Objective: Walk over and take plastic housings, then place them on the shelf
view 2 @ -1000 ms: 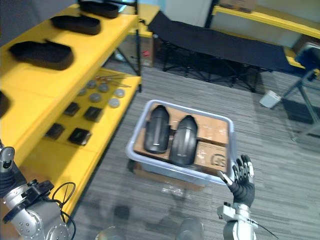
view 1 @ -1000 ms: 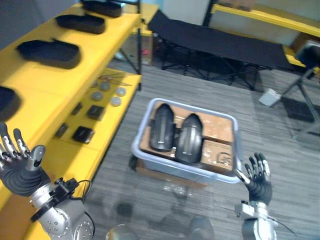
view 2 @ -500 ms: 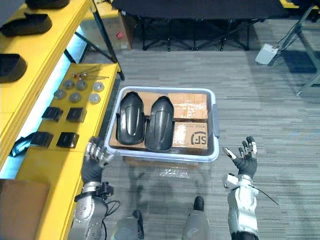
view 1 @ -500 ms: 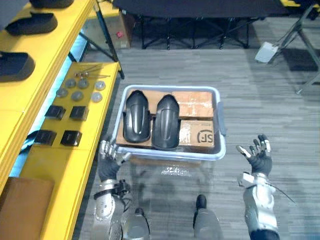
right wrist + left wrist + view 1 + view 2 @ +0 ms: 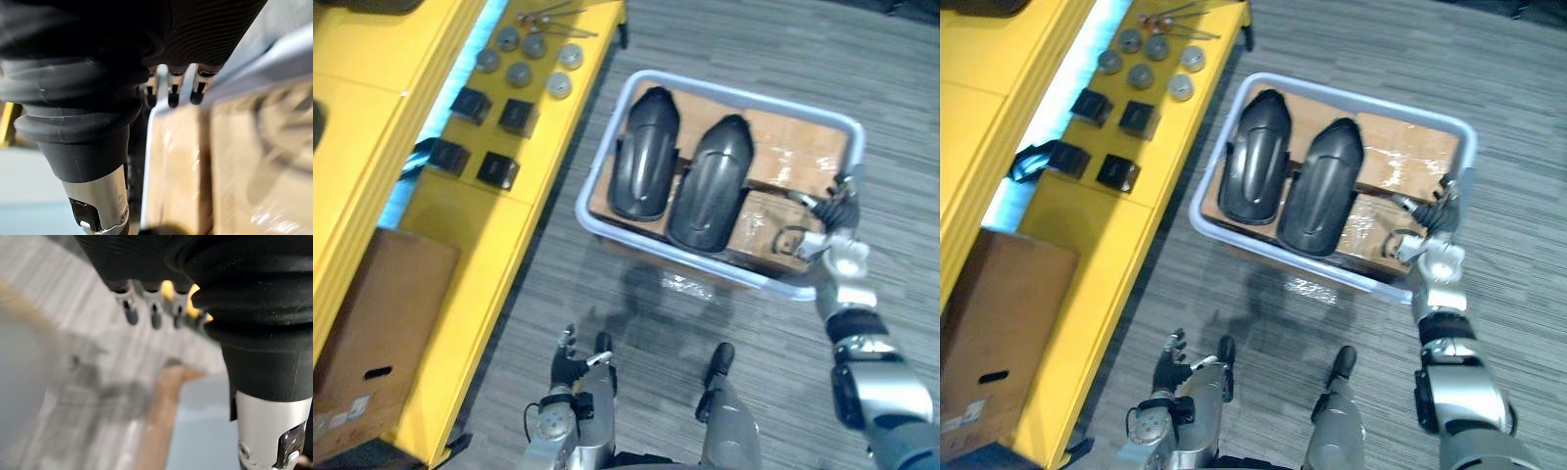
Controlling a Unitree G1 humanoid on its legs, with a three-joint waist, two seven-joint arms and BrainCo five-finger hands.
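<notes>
The view has shifted since the earlier frame. Beyond that, the left robot hand has dropped away from the crate and hangs low beside the shelf, fingers relaxed and empty. Both plastic housings lie side by side in the crate's left half, untouched. The right robot hand has come up to the right rim, fingers straight, gripping nothing. Judgement: reach left across the cardboard before grasping. The right wrist view shows fingertips just beside the rim; the eye views place the housings.

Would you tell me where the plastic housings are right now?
The plastic housings lie side by side on cardboard boxes inside the pale bin on the floor, just right of the yellow shelf, in the eye views.
</notes>
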